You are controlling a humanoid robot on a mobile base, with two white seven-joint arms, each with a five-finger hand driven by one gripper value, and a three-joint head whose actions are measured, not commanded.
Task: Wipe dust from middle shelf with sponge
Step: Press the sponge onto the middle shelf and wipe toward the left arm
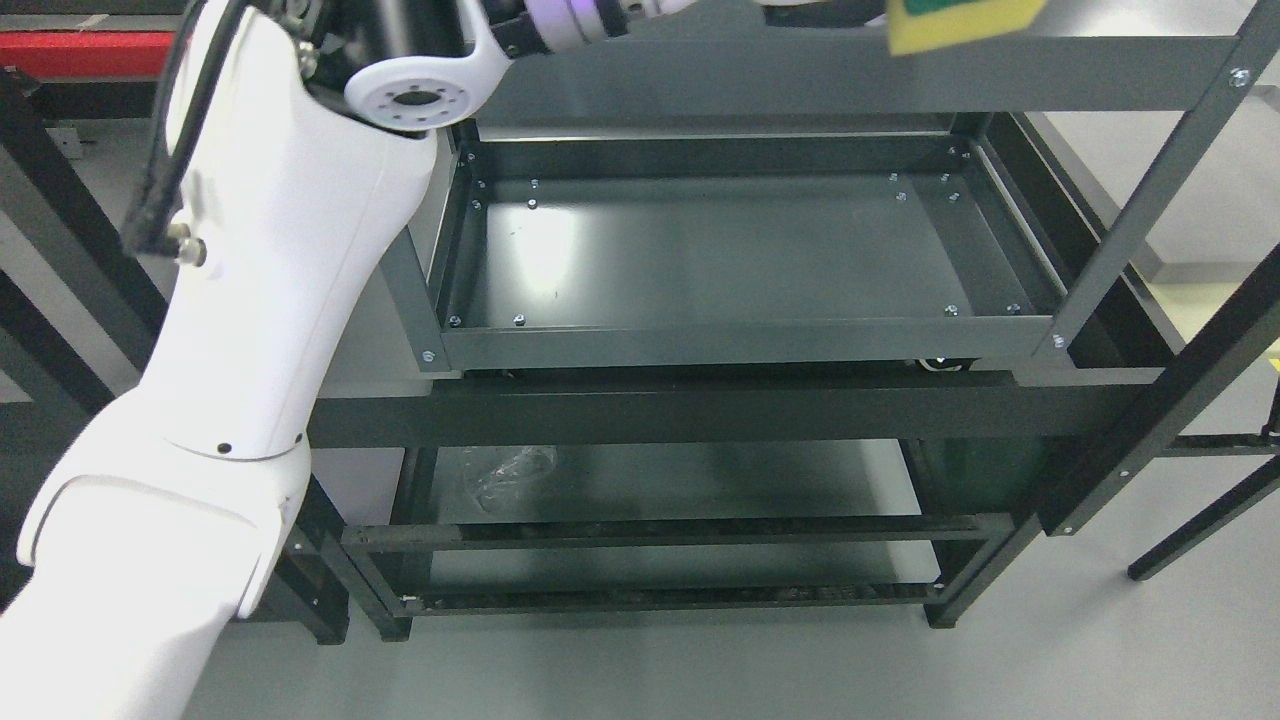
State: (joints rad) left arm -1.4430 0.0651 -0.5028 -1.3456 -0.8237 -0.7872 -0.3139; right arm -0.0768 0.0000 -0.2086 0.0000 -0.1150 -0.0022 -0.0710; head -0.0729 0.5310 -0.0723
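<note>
A yellow sponge with a green top [958, 25] shows at the top edge, over the top shelf [760, 75] of the dark metal rack. My left arm [270, 300] rises from the lower left, and its forearm runs right along the top edge toward the sponge. The hand is cut off by the top edge, so its grip on the sponge is hidden. The middle shelf [740, 345] is a dark tray with a raised rim below the sponge, and its floor is bare. The right arm is out of view.
The rack's slanted posts [1150, 200] stand at the right. A crumpled clear plastic bag [510, 470] lies on the lower shelf. Other dark frames stand at the left [60, 250] and a leg at the far right [1200, 530]. The floor is grey.
</note>
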